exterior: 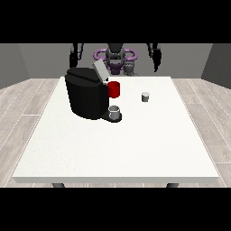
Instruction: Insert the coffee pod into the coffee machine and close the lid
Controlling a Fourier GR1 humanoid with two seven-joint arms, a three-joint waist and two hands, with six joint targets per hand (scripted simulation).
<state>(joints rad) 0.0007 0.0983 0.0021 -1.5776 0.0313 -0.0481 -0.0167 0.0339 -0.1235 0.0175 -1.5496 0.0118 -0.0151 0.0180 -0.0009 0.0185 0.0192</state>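
A black coffee machine [85,92] sits on the white table [135,149] with its grey lid [100,71] tilted up. The small grey coffee pod [145,97] stands on the table, well apart to its right, nearer the hand at the view's right [156,61]. That hand and the hand at the view's left [74,57] hang raised, holding nothing (how their fingers lie I cannot tell). A red pod holder is fixed to the machine, and a grey cup [115,112] stands on its tray.

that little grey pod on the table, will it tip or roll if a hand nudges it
The coffee pod stands upright and looks short and squat, so it probably slides rather than tips. Its round sides suggest it would roll if knocked over. It looks small, so likely light.
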